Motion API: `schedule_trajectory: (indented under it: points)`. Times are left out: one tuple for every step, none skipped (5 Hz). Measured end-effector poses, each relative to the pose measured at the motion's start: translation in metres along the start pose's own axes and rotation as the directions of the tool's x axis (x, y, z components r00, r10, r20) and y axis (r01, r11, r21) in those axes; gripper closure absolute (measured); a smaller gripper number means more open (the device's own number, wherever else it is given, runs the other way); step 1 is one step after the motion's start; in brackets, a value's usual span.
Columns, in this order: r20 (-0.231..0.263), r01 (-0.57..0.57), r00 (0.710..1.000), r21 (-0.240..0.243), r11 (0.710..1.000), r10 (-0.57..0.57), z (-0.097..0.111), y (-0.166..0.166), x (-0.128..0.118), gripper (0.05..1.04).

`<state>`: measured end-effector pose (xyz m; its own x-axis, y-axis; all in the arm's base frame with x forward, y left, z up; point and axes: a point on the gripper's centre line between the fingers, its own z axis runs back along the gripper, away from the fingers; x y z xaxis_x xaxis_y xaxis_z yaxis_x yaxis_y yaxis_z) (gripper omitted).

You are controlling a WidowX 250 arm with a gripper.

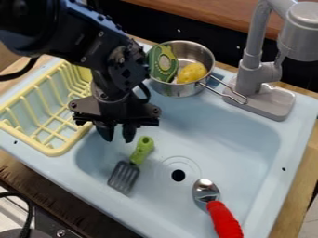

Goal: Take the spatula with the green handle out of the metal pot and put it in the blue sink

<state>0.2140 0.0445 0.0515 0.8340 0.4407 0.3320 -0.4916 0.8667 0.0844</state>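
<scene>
The black gripper hangs over the left part of the basin, left of the frame's center. Its two fingers stand apart, with nothing held between them. The nearest object is the spatula, lying in the sink just below and to the right of the fingertips. Its green handle slants toward the upper right and its gray slotted blade toward the lower left. The drain lies right of the blade. Farther out, toward the lower right, is a spoon, its metal bowl uppermost and its red handle running to the bottom edge.

At left, the yellow dish rack reaches close to the gripper. At upper center, a metal pot holds a green toy food and a yellow toy food; its wire handle extends toward the base of the faucet.

Principal hazards, as judged: closure from this position could miss the spatula's handle, which lies to one side; an off-center pinch could roll the rounded handle or swing the blade; leftward travel at low height could catch the rack; and contact with the pot's projecting handle could turn or tip it.
</scene>
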Motion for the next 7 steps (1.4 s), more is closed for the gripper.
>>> schedule_trajectory:
  points:
    - [-0.01,-0.02,1.0,-0.014,1.0,0.02,0.012,0.001,0.006,0.344]
    - [-0.024,-0.026,0.999,-0.049,0.998,0.025,0.025,0.004,0.008,0.102]
    - [-0.026,-0.001,1.0,-0.096,0.995,-0.002,0.038,0.001,0.005,0.085]
    - [-0.028,0.019,0.999,-0.126,0.992,-0.022,0.046,-0.003,0.001,0.085]
    - [-0.029,0.014,0.999,-0.146,0.989,-0.019,0.049,-0.007,0.002,0.085]
    - [-0.028,0.013,0.999,-0.16,0.987,-0.018,0.055,-0.009,0.006,0.085]
    - [-0.034,-0.02,0.999,-0.157,0.987,0.015,0.055,0.001,0.021,0.085]
